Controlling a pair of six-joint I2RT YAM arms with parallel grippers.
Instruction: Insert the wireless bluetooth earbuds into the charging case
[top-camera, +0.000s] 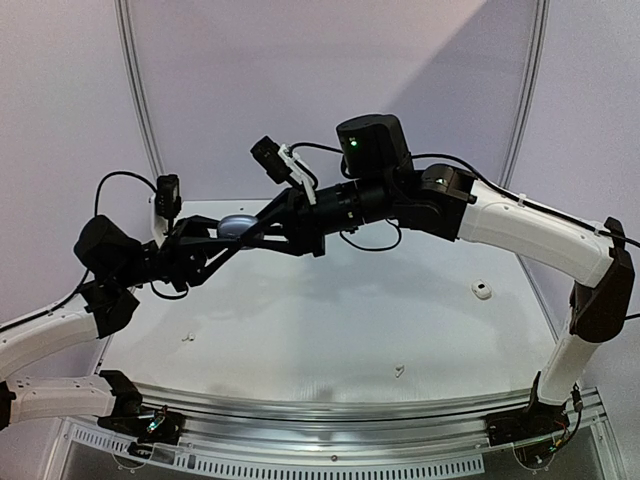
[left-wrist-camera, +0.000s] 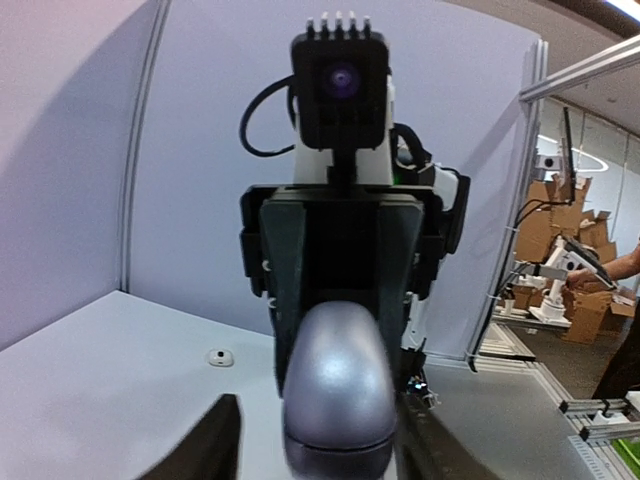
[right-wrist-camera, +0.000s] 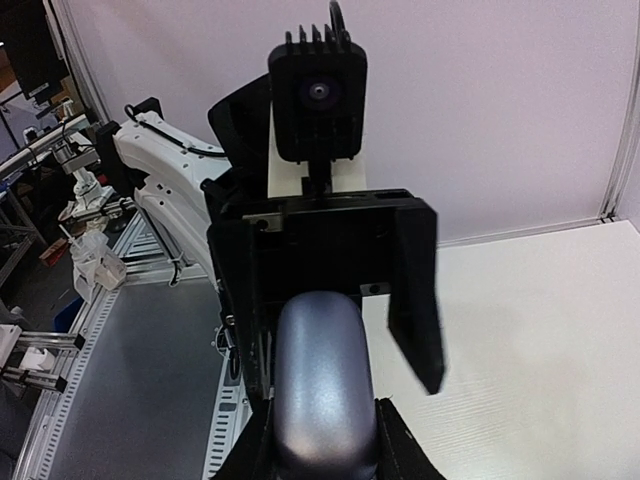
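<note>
— Right gripper: clamped on the grey charging case, with its pads seen tight on both flanks. Agreed?
— Agreed. The case is held in the air over the far-left part of the table, between the two arms. Left gripper is marked released: one of its fingers is seen standing clear of the case.
— Why is it held up like that?
— It's judged a handover point, so the case can be re-gripped for opening. The lid is seen shut, so contents can't be told.
— What's loose?
— Two tiny pale earbuds, as far as can be told at this size, are noted on the table. One is toward the near-left corner and the other by the near edge, right of middle. Dark ones are not found.
— Other containers?
— A white case is noted near the right edge, alone. Open or shut can't be told.
</note>
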